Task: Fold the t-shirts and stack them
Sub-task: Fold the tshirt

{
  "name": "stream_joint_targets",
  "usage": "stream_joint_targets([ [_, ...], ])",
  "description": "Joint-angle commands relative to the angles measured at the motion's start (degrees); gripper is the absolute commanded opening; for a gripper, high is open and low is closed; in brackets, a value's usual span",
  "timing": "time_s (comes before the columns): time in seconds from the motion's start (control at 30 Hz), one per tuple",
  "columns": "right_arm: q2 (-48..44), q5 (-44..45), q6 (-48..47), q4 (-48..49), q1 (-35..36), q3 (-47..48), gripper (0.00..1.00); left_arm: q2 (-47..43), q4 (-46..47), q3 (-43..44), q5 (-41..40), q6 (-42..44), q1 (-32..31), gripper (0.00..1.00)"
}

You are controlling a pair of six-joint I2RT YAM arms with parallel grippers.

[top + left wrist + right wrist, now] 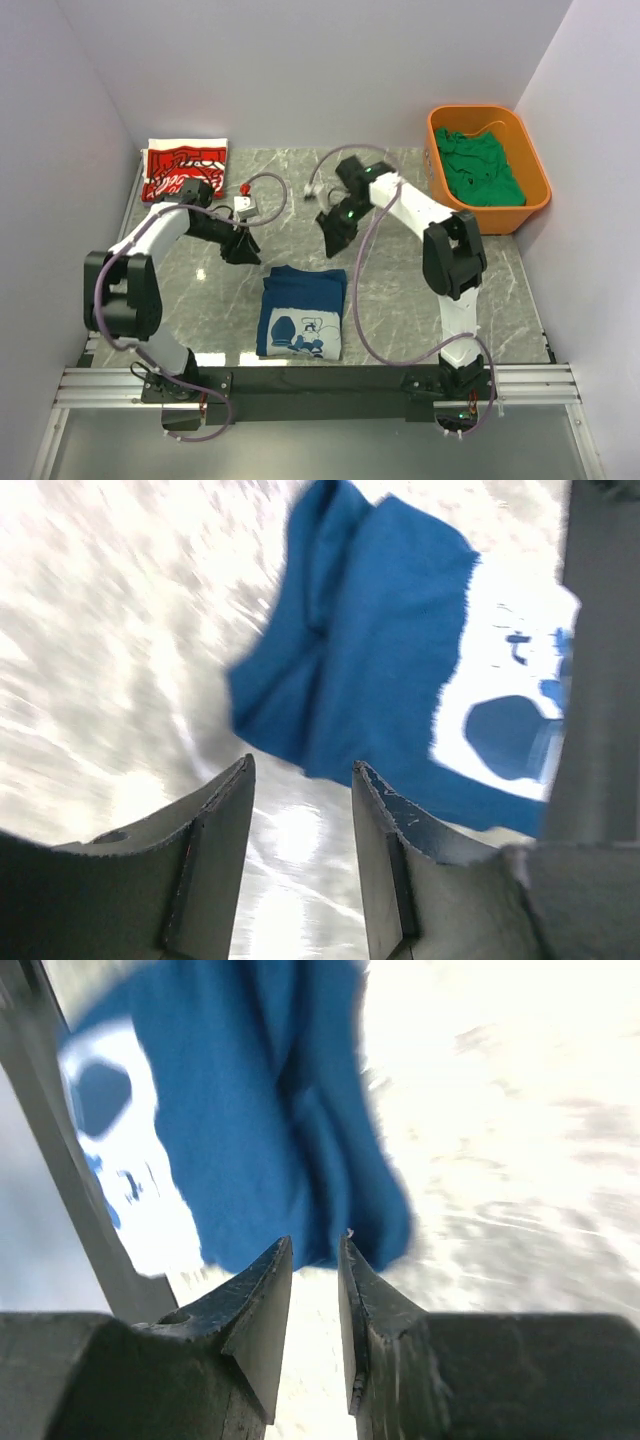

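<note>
Just before the empty jaws of the left gripper (300, 770), parted, and the right gripper (315, 1245), barely parted, the navy t-shirt (302, 310) is lying folded, while the folded red t-shirt (182, 168) is sitting unstacked beyond the left jaws and the green t-shirt (480, 170) is waiting crumpled in the orange tub (535, 195).

High rear overview of the table (290, 240); two close wrist views, both onto the navy t-shirt (305, 290)

Three t-shirts can be counted: one navy t-shirt (302, 312) by the near edge of the tabletop (400, 290), one red t-shirt (183, 168) at its far left corner, and seemingly one green t-shirt (480, 170) bundled in the single orange tub (500, 218).
</note>
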Motion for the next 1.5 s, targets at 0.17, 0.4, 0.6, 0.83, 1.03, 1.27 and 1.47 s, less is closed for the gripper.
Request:
stream_joint_targets([
  [0.17, 6.21, -11.19, 15.51, 6.40, -2.47, 8.62, 0.31, -3.50, 11.77, -1.11, -6.37, 6.32, -11.22, 0.49],
  [0.4, 12.37, -14.00, 23.95, 13.77, -1.50, 8.27, 0.31, 2.92, 11.77, 2.85, -7.87, 7.03, -17.21, 0.49],
  [0.6, 14.47, -15.58, 29.32, 20.11, -0.71, 3.35, 0.32, 5.30, 12.73, 1.97, -8.84, 5.62, -21.17, 0.48],
  [0.83, 16.33, -16.29, 31.34, 21.61, 0.34, 1.59, 0.32, 8.19, 13.08, 2.06, -9.62, 4.40, -23.98, 0.48],
  [1.03, 16.24, -14.79, 31.52, 23.72, 0.87, -3.24, 0.32, 9.95, 16.43, 2.49, -11.39, -0.53, -24.95, 0.43],
  [1.27, 17.03, -15.76, 31.52, 24.60, 1.66, -5.00, 0.28, 8.47, 12.13, 2.14, -9.72, 5.00, -25.57, 0.04],
  [1.47, 18.08, -17.69, 30.91, 23.81, 1.75, -4.83, 0.23, 3.03, 13.34, 2.24, -7.79, 4.48, -25.92, 0.01],
])
